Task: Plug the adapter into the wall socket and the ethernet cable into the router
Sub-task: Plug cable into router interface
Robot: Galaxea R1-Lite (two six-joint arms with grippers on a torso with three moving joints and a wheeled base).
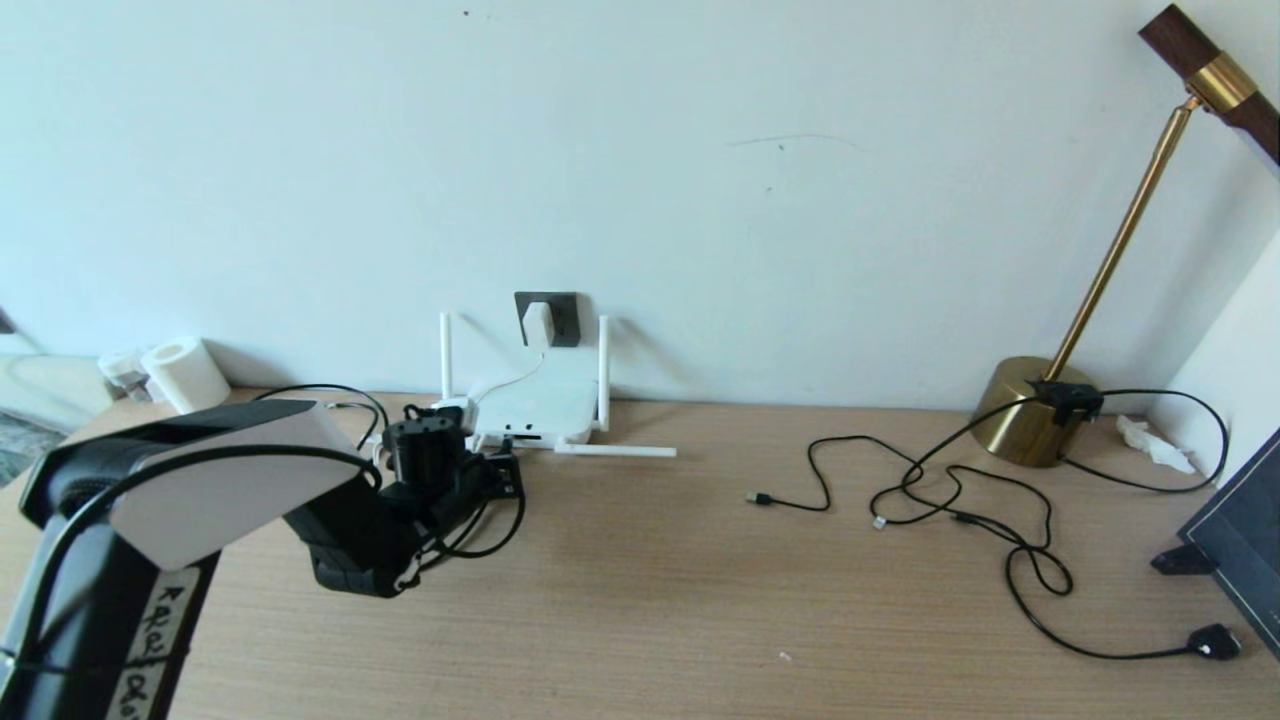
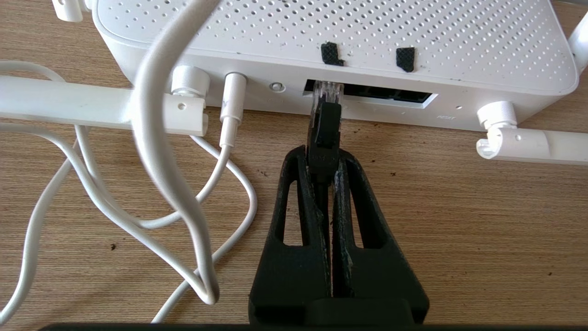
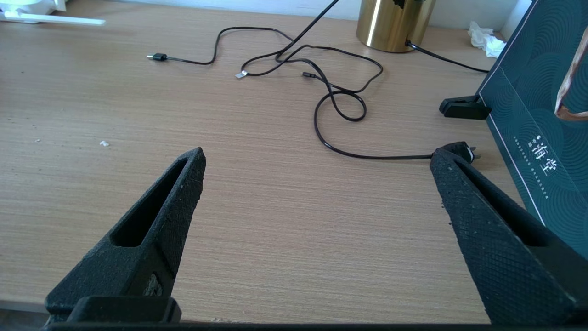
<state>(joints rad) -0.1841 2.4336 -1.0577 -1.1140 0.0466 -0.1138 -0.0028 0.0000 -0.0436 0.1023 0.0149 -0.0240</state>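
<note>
The white adapter (image 1: 537,322) sits in the dark grey wall socket (image 1: 556,317), and its thin white cord (image 1: 510,380) drops to the router (image 1: 532,404) on the desk below. My left gripper (image 1: 505,475) (image 2: 322,158) is shut on the black plug of the ethernet cable (image 2: 325,133). The plug's clear tip (image 2: 327,90) is at the mouth of the router's dark port row (image 2: 390,94), partly inside the leftmost opening. The router's perforated top (image 2: 321,32) spans the upper part of the left wrist view. My right gripper (image 3: 317,158) is open over bare desk, holding nothing; it is out of the head view.
White cord loops (image 2: 151,184) lie on the desk beside the left gripper. One router antenna (image 1: 615,451) lies flat on the desk. Thin black cables (image 1: 950,500) sprawl at the right near a brass lamp base (image 1: 1030,410). A dark box (image 3: 537,115) stands at the far right.
</note>
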